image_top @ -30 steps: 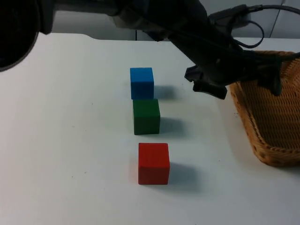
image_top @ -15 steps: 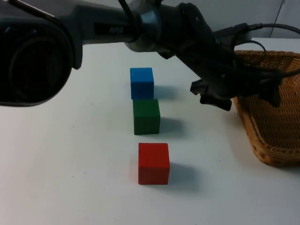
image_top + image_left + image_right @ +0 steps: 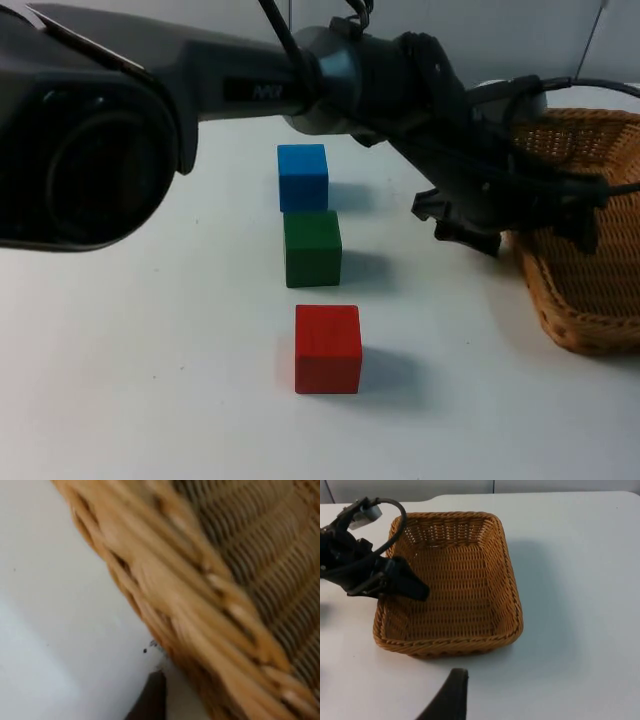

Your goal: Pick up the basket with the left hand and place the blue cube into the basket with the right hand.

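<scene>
The blue cube [image 3: 302, 177] sits on the white table at the far end of a row of cubes. The wicker basket [image 3: 590, 290] rests on the table at the right. My left arm reaches across from the left, and its left gripper [image 3: 522, 228] is open astride the basket's left rim. One finger [image 3: 411, 586] is inside the basket [image 3: 455, 575] and the other fingertip [image 3: 150, 700] is outside the rim [image 3: 200, 610]. The right gripper [image 3: 452, 692] waits on the basket's other side, away from the cubes.
A green cube [image 3: 312, 248] touches the blue cube's near side. A red cube [image 3: 327, 348] stands a little nearer, apart from it. The left arm's forearm passes just right of the blue cube. Open table lies left of the cubes.
The left gripper has dropped lower and shifted slightly right onto the basket's left rim. The cubes and the basket have stayed put.
</scene>
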Available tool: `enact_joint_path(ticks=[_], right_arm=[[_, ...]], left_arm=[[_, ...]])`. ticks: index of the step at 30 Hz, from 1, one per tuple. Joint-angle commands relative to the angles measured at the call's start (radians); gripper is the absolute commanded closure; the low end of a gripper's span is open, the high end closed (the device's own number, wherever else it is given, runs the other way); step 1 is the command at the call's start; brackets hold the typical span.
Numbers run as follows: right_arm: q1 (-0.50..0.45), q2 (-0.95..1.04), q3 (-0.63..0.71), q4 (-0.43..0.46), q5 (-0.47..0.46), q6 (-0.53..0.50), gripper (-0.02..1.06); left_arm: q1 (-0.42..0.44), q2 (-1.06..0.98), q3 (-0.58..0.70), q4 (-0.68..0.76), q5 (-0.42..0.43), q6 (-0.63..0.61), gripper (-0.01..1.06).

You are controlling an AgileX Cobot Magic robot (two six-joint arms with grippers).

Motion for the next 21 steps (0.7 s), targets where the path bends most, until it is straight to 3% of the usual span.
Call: enact_joint_path(ticks=[1, 4, 5, 6, 8, 9, 12, 16, 21], right_arm=[[-0.008, -0.004, 0.005, -0.001, -0.009, -0.002, 0.00], [-0.008, -0.004, 0.005, -0.001, -0.009, -0.002, 0.00], [-0.008, -0.004, 0.005, -0.001, -0.009, -0.002, 0.00], [-0.008, -0.004, 0.005, -0.001, -0.009, -0.002, 0.00], [-0.008, -0.004, 0.005, -0.001, -0.009, -0.002, 0.00], [-0.008, -0.004, 0.005, -0.001, -0.009, -0.002, 0.00], [-0.008, -0.004, 0.005, -0.001, -0.009, -0.002, 0.00], [-0.008, -0.004, 0.005, -0.001, -0.009, -0.002, 0.00], [-0.008, -0.004, 0.005, -0.001, -0.009, -0.002, 0.00]], left_arm=[[-0.013, 0.011, -0.009, -0.003, -0.003, -0.009, 0.20], [-0.017, 0.018, -0.009, -0.003, -0.003, -0.009, 0.29], [-0.017, 0.018, -0.009, -0.003, -0.005, -0.009, 0.38], [-0.017, 0.018, -0.009, -0.005, -0.016, -0.009, 0.57], [-0.017, 0.018, -0.009, -0.015, -0.034, -0.009, 0.81], [-0.017, 0.018, -0.009, -0.015, -0.034, -0.009, 0.81], [-0.017, 0.014, -0.010, -0.063, -0.062, -0.009, 1.04], [-0.017, 0.005, -0.010, -0.141, -0.087, -0.009, 1.05], [-0.017, -0.054, -0.010, -0.080, -0.083, -0.064, 1.05]])
